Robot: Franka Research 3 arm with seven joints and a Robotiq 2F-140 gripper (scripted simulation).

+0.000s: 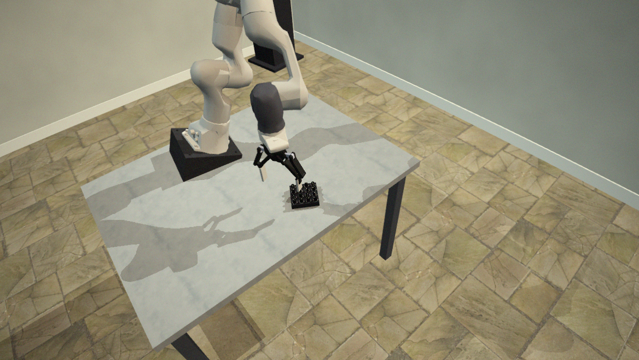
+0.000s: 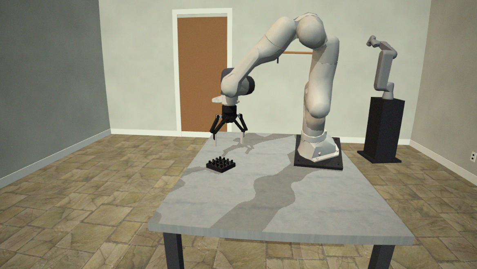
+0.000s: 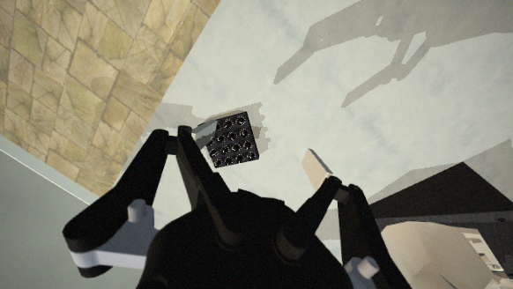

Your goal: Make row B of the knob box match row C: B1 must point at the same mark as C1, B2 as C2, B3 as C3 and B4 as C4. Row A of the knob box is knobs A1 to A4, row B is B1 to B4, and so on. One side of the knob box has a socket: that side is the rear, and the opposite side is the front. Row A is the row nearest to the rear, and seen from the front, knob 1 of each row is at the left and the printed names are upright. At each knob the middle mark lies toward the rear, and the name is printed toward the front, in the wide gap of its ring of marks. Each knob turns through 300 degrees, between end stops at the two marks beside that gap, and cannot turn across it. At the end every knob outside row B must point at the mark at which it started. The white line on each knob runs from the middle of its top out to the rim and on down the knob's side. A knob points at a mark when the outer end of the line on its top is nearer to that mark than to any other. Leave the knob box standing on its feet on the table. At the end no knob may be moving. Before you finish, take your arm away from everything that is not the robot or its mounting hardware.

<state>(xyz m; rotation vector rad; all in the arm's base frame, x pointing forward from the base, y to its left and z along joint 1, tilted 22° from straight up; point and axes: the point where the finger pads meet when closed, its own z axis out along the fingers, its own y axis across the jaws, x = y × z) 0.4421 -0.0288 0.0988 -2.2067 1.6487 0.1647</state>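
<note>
So the gripper (image 1: 281,184) (image 2: 228,144) (image 3: 261,143) is wide open, nothing between its fingers, and it's hanging above the table (image 1: 201,268) (image 2: 300,214) (image 3: 375,132) pointing down. Pale flat pads (image 1: 263,173) (image 2: 242,137) (image 3: 315,167) at the tips, 2 of them, well apart

The knob box (image 1: 305,205) (image 2: 221,168) (image 3: 234,142) is sitting upright on the table near a long edge, black, with its knobs sticking up in a 4 x 4 layout. From the top and wrist views 1 pad covers a bit of the box, but the exterior view shows both pads up above box height, not touching it. The knob lines and printed names are too small to read, so I can't tell where rows B or C point, or which side has the socket

The white arm (image 1: 270,27) (image 2: 280,31) bends up and over from its dark base (image 1: 178,163) (image 2: 337,165) (image 3: 467,187), which is well apart from the box, and throws a big shadow (image 1: 161,254) (image 3: 445,26) on the tabletop. Behind all that, a 2nd, grey arm (image 2: 383,70) stands on a black pedestal (image 1: 271,60) (image 2: 383,133), and there's a brown door (image 2: 201,77) in the back wall
</note>
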